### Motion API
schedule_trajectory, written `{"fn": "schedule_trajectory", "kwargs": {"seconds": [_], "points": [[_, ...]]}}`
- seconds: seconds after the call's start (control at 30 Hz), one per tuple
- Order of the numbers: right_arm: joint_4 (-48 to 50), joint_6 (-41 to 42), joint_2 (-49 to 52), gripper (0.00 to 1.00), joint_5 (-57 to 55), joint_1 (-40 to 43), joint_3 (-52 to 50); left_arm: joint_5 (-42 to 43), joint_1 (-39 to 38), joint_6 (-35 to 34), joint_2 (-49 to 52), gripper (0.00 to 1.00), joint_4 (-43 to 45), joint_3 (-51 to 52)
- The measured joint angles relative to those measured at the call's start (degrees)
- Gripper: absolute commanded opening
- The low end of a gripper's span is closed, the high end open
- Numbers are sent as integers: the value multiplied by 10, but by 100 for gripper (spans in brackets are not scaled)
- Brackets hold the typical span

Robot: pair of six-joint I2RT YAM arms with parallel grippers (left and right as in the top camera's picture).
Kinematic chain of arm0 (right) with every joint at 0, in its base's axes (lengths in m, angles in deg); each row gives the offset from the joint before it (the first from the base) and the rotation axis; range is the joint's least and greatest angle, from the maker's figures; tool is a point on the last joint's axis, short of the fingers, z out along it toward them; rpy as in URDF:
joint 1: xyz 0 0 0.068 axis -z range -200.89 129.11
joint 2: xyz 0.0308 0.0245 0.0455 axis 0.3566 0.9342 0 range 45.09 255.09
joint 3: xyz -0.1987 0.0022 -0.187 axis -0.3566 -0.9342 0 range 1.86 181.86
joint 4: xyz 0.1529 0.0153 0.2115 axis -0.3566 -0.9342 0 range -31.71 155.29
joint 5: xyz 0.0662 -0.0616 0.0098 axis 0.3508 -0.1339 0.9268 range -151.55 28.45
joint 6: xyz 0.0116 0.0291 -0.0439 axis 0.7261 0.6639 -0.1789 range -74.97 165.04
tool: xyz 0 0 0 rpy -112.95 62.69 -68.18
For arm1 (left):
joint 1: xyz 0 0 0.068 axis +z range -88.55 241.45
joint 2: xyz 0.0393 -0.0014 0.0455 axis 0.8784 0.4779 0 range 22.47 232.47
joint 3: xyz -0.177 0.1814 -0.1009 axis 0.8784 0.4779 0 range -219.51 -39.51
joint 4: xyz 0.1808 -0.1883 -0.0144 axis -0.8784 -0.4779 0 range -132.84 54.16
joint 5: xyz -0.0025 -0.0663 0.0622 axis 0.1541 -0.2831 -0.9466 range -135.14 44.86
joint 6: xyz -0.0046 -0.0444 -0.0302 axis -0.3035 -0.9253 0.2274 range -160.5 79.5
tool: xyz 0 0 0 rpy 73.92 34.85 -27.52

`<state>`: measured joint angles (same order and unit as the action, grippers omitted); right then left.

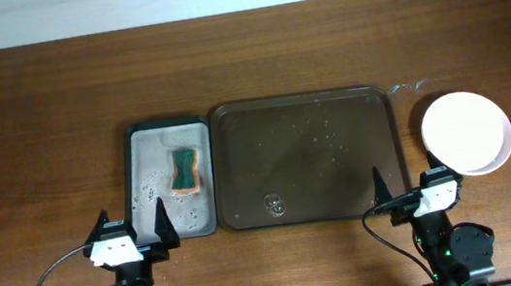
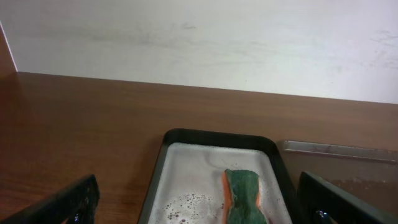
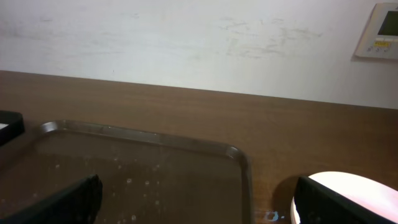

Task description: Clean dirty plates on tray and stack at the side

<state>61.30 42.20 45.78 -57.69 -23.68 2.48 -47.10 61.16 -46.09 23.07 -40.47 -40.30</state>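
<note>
The plates (image 1: 466,132) sat stacked on the surface (image 1: 37,111) just ahead of the right tool (image 1: 405,181) on its outer side, off the tray (image 1: 300,103), which lay bare but for droplets ahead on its inner side. Both it and the left tool (image 1: 132,215), which faced the sponge (image 1: 184,169), had fingers spread apart and held nothing. The work looked done; a good finish would draw the right tool straight back, as its outer finger stood close to the stack and a sideways swing could knock it.
</note>
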Motion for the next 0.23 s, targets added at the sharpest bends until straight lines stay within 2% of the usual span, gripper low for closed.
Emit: {"fn": "schedule_trajectory", "kwargs": {"seconds": [0.23], "points": [[0, 0, 0, 99, 0, 0, 0, 0, 0, 0, 0, 99, 0, 0]]}}
